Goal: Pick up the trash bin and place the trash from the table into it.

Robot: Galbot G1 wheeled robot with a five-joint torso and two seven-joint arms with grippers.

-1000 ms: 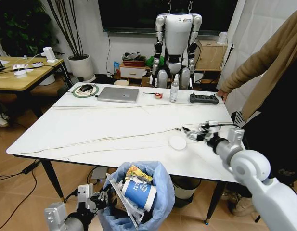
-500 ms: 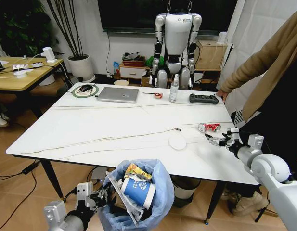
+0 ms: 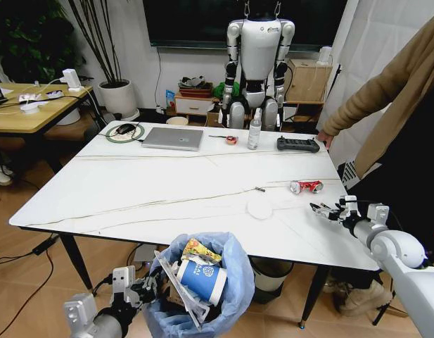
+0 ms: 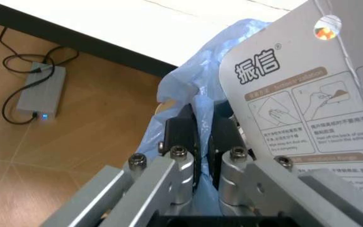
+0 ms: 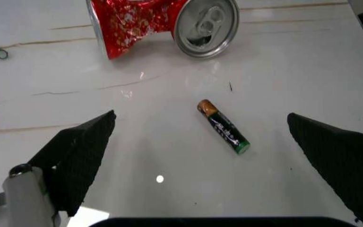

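The trash bin (image 3: 234, 282), lined with a light-blue bag, hangs below the table's (image 3: 146, 190) near edge. My left gripper (image 3: 150, 286) is shut on its rim; the left wrist view shows the fingers (image 4: 183, 135) pinching the bag (image 4: 178, 82) beside printed cardboard (image 4: 307, 94). Inside lie a blue paper cup (image 3: 201, 280), a yellow wrapper (image 3: 200, 252) and cardboard (image 3: 176, 292). My right gripper (image 3: 322, 209) hovers open low over the table's right side. A small battery (image 5: 224, 126) lies between its fingers (image 5: 81, 151). Just beyond are the crushed red-silver can (image 3: 306, 186) (image 5: 162, 21) and a white lid (image 3: 259, 208).
At the far side stand a laptop (image 3: 173, 138), a mouse on a round pad (image 3: 125, 129), a tape roll (image 3: 231, 139), a clear bottle (image 3: 254, 129) and a black controller (image 3: 297, 144). A person's hand (image 3: 322, 139) rests at the far right corner. A wooden desk (image 3: 34, 109) is at left.
My right gripper has drawn away from the white lid, rightward and toward the near edge, uncovering the crushed can. The bin and left gripper have held still.
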